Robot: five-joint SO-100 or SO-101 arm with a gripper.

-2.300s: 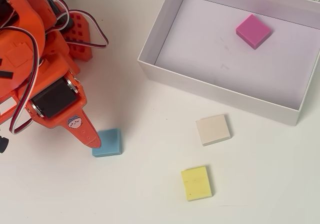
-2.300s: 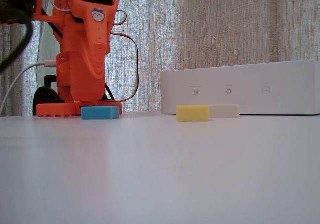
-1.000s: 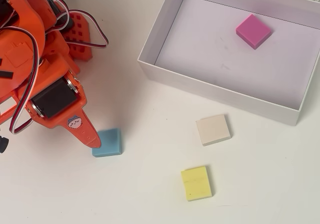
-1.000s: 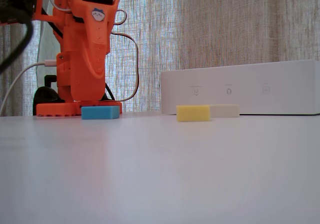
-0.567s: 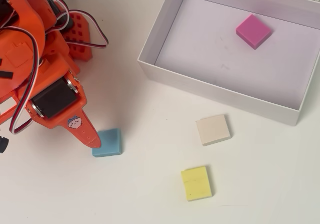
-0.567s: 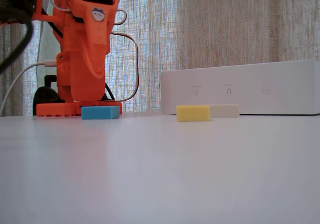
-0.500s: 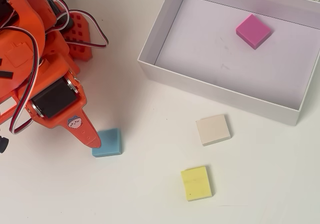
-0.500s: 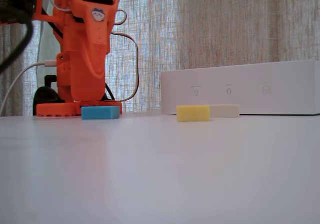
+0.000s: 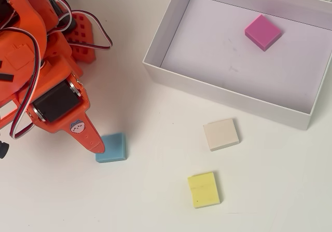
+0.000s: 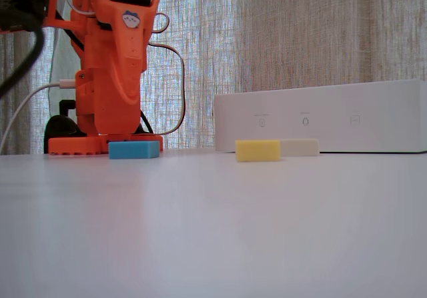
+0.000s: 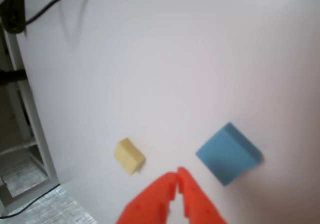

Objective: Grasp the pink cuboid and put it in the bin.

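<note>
The pink cuboid [image 9: 263, 31] lies flat inside the white bin [image 9: 171, 22], near its far right part in the overhead view. In the fixed view the bin [image 10: 320, 125] shows only its outer wall and the pink cuboid is hidden. My orange gripper [image 9: 96, 146] hangs over the table at the left, its tip next to the blue block [image 9: 112, 148]. In the wrist view the gripper [image 11: 177, 176] is shut and empty, with the blue block [image 11: 229, 154] just to its right.
A yellow block [image 9: 203, 189] and a cream block [image 9: 221, 134] lie on the table in front of the bin. The yellow block also shows in the wrist view [image 11: 129, 156]. The arm's base [image 10: 100, 141] and cables stand at the left.
</note>
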